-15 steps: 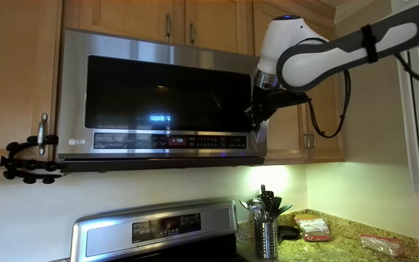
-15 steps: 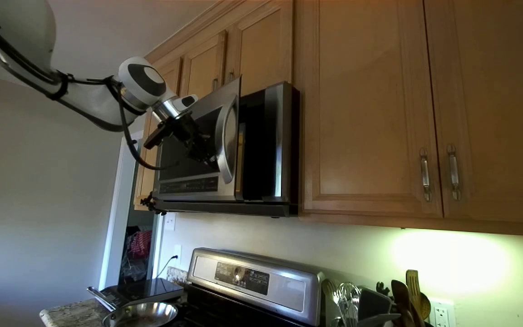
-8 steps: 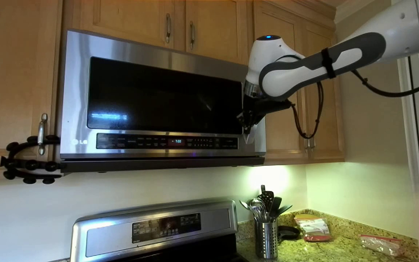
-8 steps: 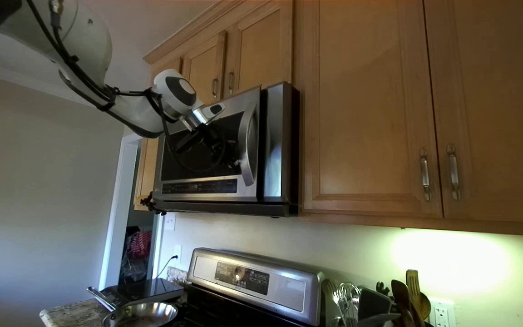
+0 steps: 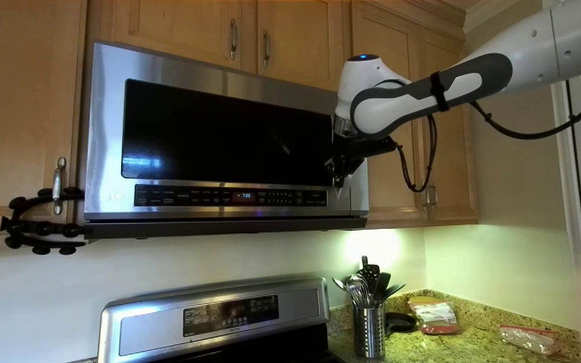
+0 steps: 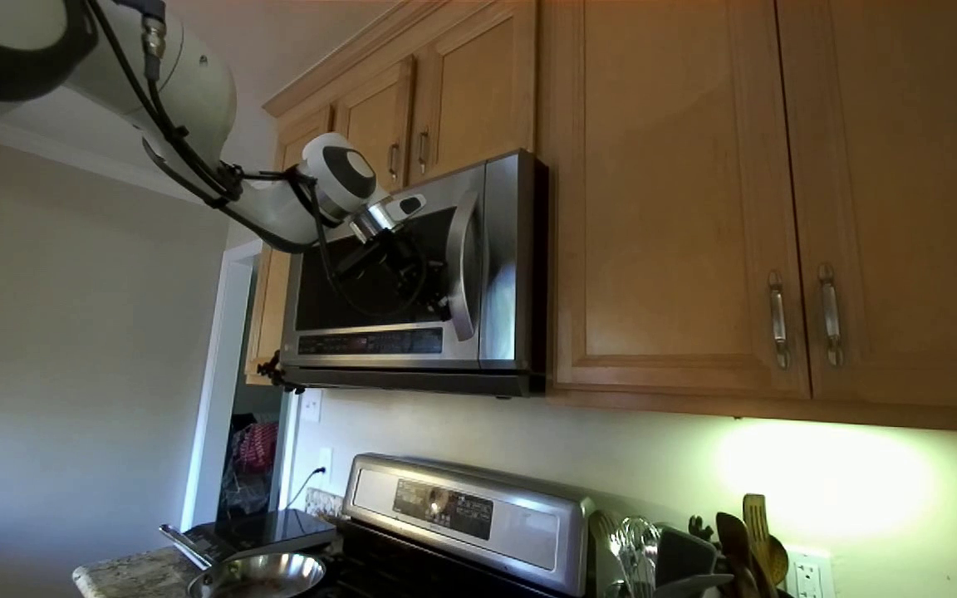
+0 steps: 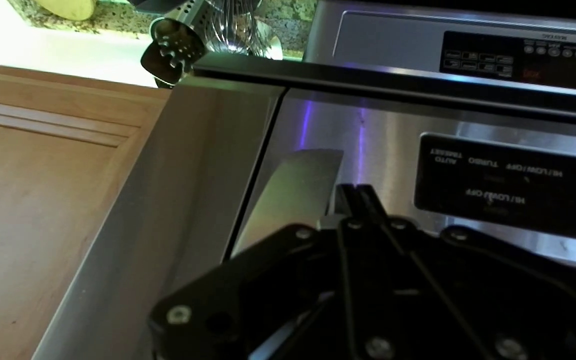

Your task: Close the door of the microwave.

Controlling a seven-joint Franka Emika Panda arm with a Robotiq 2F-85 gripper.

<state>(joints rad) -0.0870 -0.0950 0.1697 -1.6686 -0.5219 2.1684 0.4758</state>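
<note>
The microwave is a wide steel box under the cabinets; its body side also shows in an exterior view. Its door, with a black window, lies flush with the body, with a thin dark seam between them in the wrist view. The curved steel handle runs down the door's free edge and shows in the wrist view. My gripper is shut with nothing between its fingertips. Its tips are at the door's lower front, beside the handle on the window side. Exact contact is hard to tell.
Wooden cabinets surround the microwave. A steel stove stands below. A utensil holder is on the counter at its side. A black flexible tripod hangs by a cabinet handle. A pan sits near the stove.
The door has swung inward from partly open, its gap narrowing until it is flush with the body. My gripper has moved along with the door toward the microwave, staying shut.
</note>
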